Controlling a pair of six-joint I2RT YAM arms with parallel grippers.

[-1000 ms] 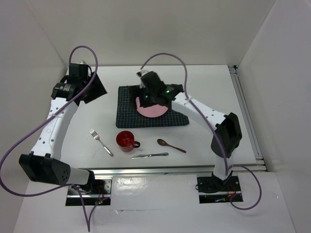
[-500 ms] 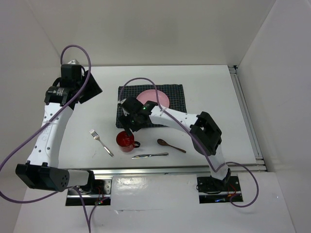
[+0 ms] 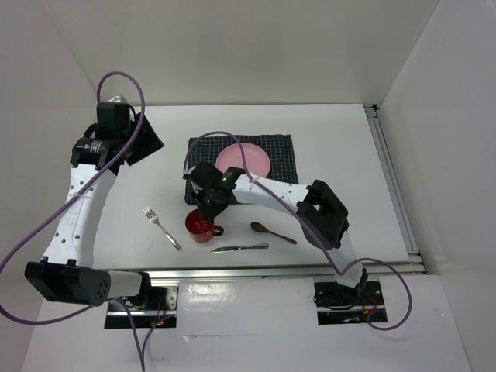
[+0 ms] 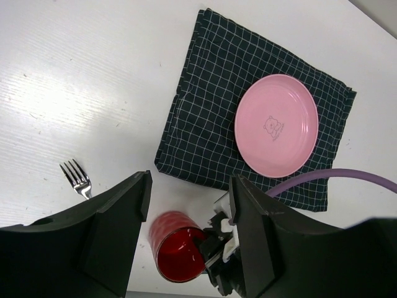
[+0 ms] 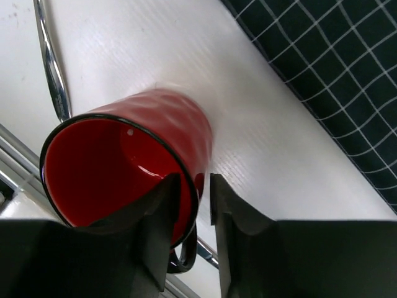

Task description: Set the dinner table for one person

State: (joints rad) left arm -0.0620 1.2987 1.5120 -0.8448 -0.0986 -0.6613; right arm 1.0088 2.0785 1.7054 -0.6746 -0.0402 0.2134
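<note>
A red mug (image 3: pixel 200 223) stands upright on the white dinner table (image 3: pixel 333 139), in front of the dark checked mat (image 3: pixel 283 151). My right gripper (image 3: pixel 208 209) reaches down onto its far rim. In the right wrist view, one finger is inside the mug (image 5: pixel 124 161) and the other outside, so the gripper (image 5: pixel 195 186) straddles the wall, with a thin gap left at the outer finger. A pink plate (image 3: pixel 243 160) lies on the mat. My left gripper (image 3: pixel 144 144) hovers high at the back left, open and empty (image 4: pixel 190 180), looking down on the mug (image 4: pixel 180 254) and plate (image 4: pixel 276 124).
A fork (image 3: pixel 161 227) lies left of the mug. A brown spoon (image 3: pixel 273 232) lies to the mug's right and a knife (image 3: pixel 239 248) near the front edge. The metal rail runs along the table's near edge, just past the knife.
My right arm left the plate on the mat, swung forward and down to the mug, and its jaws have narrowed round the rim. The left arm has barely moved.
</note>
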